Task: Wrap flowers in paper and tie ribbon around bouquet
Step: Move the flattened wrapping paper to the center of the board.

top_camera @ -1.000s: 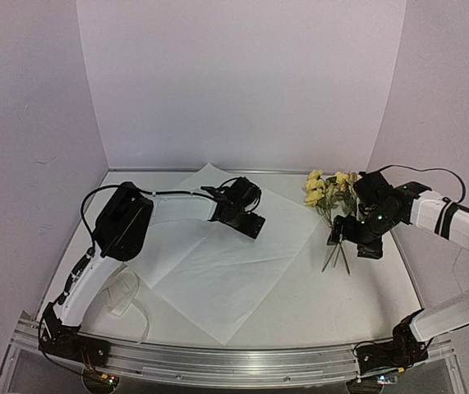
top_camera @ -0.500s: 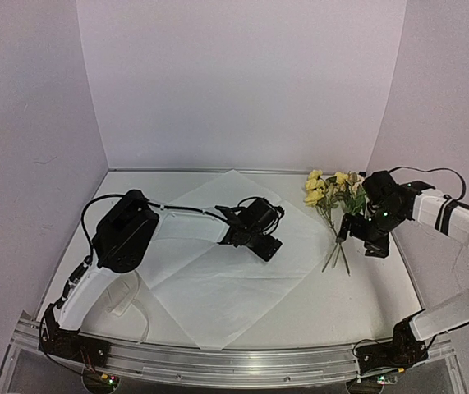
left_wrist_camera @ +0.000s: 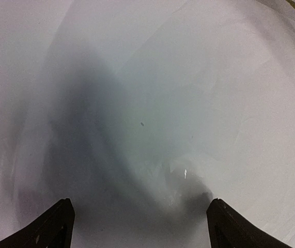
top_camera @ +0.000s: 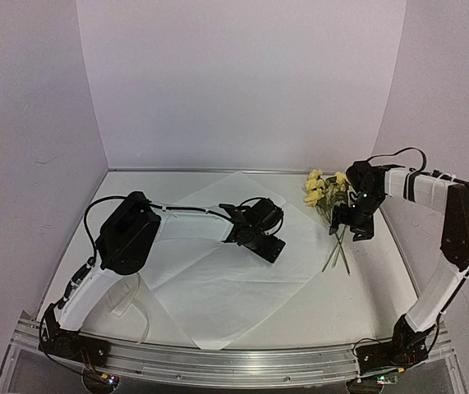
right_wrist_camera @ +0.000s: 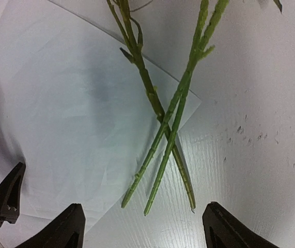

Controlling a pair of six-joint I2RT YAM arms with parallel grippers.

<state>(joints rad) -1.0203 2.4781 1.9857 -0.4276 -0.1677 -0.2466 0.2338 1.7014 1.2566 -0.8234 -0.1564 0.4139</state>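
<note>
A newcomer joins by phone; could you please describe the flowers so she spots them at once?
Start at the far right of the table, where the right corner of the big white paper ends. The flowers lie there beneath the right gripper, stems crossing over that corner. They are the only coloured thing: yellow blooms, thin green stems.

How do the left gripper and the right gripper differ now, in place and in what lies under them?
The left gripper is over the middle part of the paper; the right gripper is by the paper's right corner, over the flowers. Between the left fingers only white sheet shows; between the right fingers lie crossed green stems. Both stand open and hold nothing.
</note>
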